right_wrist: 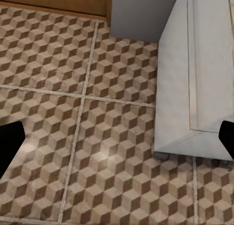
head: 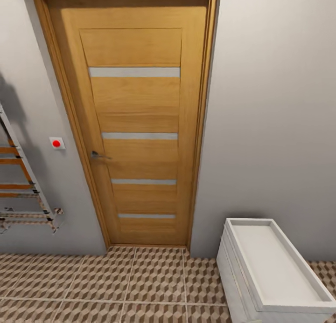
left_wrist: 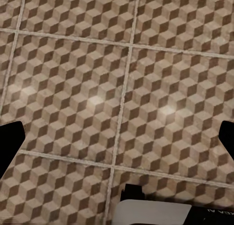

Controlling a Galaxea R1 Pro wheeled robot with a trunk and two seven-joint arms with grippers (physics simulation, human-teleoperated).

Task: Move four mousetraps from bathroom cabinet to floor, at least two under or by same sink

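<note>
Head view: the cube-patterned brown, beige and white tiled bathroom floor [head: 116, 285] runs up to a closed honey-coloured wooden door [head: 135, 127] with four frosted strips, and the boxy white cabinet with a shallow rimmed top stands against the grey wall just right of the door. A white wall switch with a red button [head: 56, 143] and a chrome towel rail [head: 23, 188] hang left of the door. In the wrist views the left end effector [left_wrist: 122, 142] and right end effector [right_wrist: 122, 142] hang over the tiles with black fingertips [left_wrist: 12, 137] spread wide apart and nothing between them, the right one beside the cabinet's corner.
</note>
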